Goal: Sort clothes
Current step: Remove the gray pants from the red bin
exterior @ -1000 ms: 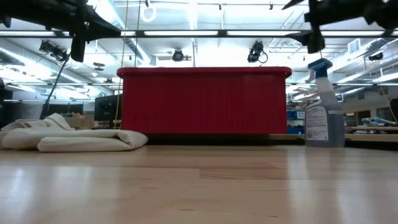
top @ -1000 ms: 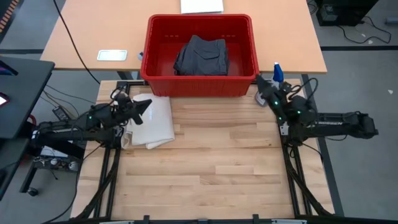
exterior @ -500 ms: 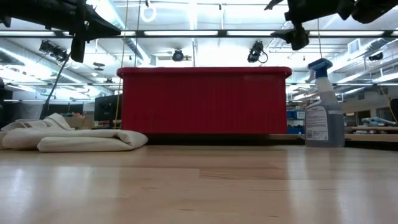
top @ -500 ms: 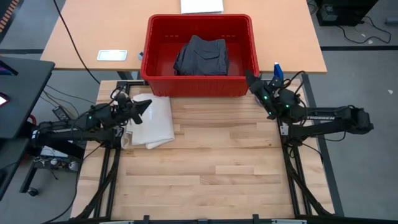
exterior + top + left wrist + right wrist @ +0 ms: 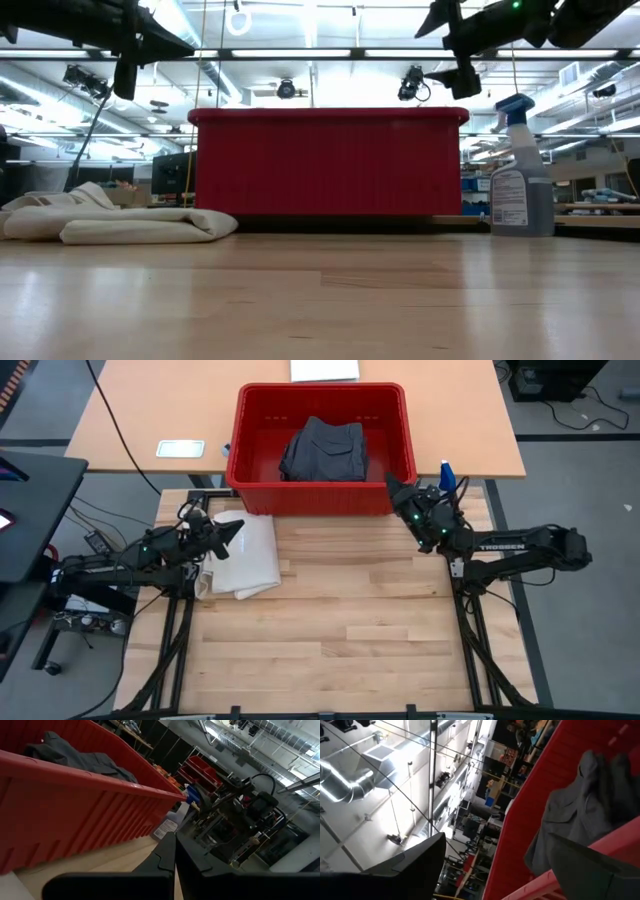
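Right hand (image 5: 397, 491), wide open and empty, has slid toward 10 o'clock, closing on charcoal-grey shorts (image 5: 324, 450) inside red plastic bin (image 5: 400, 435); grab looks next.

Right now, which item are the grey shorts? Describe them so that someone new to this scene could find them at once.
Start at the red bin at the table's far edge, in the middle. The grey shorts lie crumpled inside it, the only thing in the bin. Dark charcoal with a visible pocket, they differ from the cream-white bag, which lies outside on the wood.
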Controlling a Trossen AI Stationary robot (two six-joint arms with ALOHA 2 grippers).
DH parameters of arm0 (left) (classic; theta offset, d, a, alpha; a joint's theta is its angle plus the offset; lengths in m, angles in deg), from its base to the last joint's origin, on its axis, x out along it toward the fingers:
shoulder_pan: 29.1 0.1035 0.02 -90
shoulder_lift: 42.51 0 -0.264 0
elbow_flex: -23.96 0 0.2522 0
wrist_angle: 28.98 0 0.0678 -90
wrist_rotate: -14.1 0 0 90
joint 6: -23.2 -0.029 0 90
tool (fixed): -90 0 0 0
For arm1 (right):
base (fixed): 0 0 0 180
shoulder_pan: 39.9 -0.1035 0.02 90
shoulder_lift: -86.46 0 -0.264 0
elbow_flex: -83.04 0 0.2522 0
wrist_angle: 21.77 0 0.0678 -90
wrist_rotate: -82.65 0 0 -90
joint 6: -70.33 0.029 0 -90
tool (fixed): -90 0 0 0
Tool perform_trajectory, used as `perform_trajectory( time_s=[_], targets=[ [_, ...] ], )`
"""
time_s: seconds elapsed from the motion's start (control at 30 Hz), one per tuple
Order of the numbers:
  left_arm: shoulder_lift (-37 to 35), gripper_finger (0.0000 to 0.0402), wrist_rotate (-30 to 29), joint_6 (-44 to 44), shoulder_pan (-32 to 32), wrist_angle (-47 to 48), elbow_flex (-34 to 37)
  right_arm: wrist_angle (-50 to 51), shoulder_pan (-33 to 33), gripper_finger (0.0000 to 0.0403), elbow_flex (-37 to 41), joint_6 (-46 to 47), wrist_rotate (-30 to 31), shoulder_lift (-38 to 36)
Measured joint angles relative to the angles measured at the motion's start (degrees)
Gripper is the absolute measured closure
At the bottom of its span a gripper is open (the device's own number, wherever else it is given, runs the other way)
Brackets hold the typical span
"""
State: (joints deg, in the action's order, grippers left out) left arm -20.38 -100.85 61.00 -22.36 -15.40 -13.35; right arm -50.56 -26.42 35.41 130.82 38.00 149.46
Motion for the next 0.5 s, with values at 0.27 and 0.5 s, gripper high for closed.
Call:
perform_trajectory(
  time_s=[0.27, 0.5],
  targets=[
    [0.0, 0.0388, 0.0, 0.0, 0.0, 0.0, 0.0, -2.6, 0.0, 0.0056, 0.0, -0.5, 0.2, 0.8],
    [0.0, 0.0388, 0.0, 0.0, 0.0, 0.0, 0.0, -2.6, 0.2, 0.0056, 0.0, -0.6, 0.2, 0.7]
  ],
)
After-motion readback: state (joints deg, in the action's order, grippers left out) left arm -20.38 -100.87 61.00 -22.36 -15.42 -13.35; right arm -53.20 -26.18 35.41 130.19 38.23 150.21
